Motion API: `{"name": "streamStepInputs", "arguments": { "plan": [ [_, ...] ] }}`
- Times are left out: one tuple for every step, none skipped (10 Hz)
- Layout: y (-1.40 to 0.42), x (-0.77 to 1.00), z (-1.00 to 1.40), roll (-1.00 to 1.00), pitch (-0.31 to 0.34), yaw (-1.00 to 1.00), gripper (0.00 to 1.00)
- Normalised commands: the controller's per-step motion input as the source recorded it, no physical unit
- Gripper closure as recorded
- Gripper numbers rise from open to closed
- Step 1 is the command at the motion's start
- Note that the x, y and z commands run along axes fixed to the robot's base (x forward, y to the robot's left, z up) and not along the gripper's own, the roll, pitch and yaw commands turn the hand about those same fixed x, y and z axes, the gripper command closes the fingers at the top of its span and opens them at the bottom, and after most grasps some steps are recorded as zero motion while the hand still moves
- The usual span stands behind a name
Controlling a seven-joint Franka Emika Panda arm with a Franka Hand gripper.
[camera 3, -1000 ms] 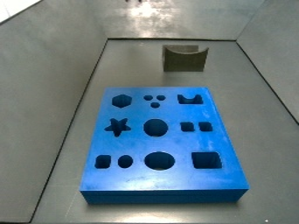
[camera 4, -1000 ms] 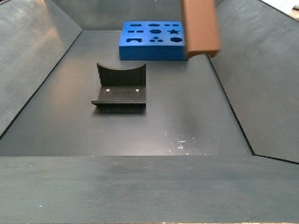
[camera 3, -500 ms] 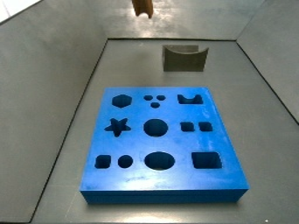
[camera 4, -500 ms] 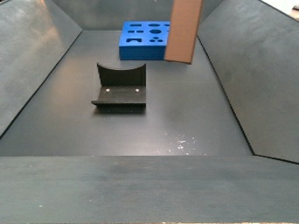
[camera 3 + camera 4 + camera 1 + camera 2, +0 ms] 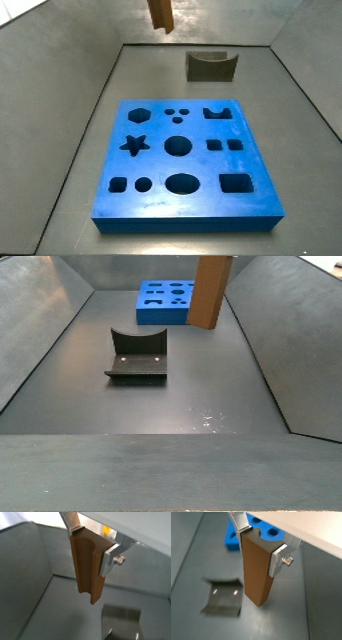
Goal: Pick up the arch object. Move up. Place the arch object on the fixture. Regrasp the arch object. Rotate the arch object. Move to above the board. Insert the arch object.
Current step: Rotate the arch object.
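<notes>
Orange-brown arch object [image 5: 210,292] hanging upright in gripper [image 5: 260,543], top right; fixture [image 5: 138,354] mid-left; blue board [image 5: 189,165] centre frame.

A lab test rig: a bare grey bin with sloped metal walls [image 5: 54,346], a blue board [image 5: 187,160] of shaped holes, a fixture [image 5: 138,354], and a pincer [image 5: 261,543] clamping an arch object [image 5: 256,572].

Gripper [image 5: 261,543] holds arch object [image 5: 256,574] upright above floor [image 5: 201,386], beside fixture [image 5: 138,355].
</notes>
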Motion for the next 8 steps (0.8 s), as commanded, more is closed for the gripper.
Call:
{"name": "streamStepInputs", "arguments": {
  "plan": [
    [0.03,0.02,0.03,-0.92,0.519,-0.93,1.0],
    [0.01,0.04,0.04,-0.62,0.448,-0.59,1.0],
    [0.01,0.07,0.02,-0.42,0.364,-0.37,1.0],
    [0.01,0.08,0.0,-0.28,0.272,-0.22,1.0],
    [0.03,-0.1,0.0,-0.03,0.028,-1.0,1.0],
    [0.03,-0.11,0.01,-0.03,0.02,-1.0,1.0],
    [0.03,-0.1,0.02,-0.03,0.019,-1.0,1.0],
    [0.03,-0.07,0.02,-0.03,0.02,-1.0,1.0]
  ]
}}
